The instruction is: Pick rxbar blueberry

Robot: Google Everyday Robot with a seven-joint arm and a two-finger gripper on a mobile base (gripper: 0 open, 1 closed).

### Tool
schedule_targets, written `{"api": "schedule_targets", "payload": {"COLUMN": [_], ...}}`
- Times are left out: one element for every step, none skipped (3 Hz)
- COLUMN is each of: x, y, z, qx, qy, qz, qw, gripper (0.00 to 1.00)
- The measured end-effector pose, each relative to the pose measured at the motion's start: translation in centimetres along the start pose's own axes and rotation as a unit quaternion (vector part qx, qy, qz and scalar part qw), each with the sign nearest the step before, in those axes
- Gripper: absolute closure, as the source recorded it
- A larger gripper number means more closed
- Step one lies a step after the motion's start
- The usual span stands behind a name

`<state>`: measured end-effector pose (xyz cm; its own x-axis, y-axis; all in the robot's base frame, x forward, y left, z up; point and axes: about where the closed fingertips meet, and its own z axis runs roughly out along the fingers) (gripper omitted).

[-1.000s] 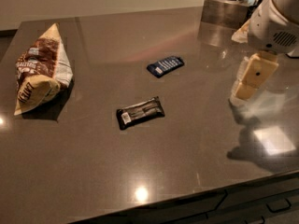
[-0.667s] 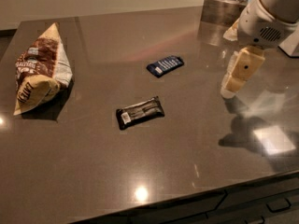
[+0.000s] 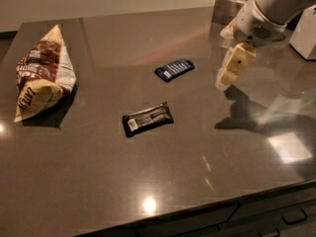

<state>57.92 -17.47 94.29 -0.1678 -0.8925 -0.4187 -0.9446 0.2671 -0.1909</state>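
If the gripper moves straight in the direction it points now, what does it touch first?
Probably the tabletop itself, right of the rxbar blueberry. The gripper points down and slightly left, above the table's right part; depth is unclear.

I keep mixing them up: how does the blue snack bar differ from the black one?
The blue bar is navy with a white patch; the black bar is black with pale print. The blue bar lies farther back, nearer the gripper hanging to its right; the black bar lies nearer the front. Both are small flat wrappers.
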Motion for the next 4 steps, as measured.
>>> {"api": "schedule_targets", "payload": {"x": [-0.9, -1.7, -2.8, -4.6], "y": [-3.4, -5.4, -7.0, -7.6], "z": [3.5, 5.9, 8.7, 12.1], "qx": [-0.015, -0.027, -0.045, -0.063], "qy": [-0.040, -0.063, -0.079, -0.097], "qz": [0.005, 0.020, 0.045, 0.067], "qw": [0.9991, 0.9975, 0.9948, 0.9910], "gripper": [0.00, 0.00, 0.00, 0.00]}}
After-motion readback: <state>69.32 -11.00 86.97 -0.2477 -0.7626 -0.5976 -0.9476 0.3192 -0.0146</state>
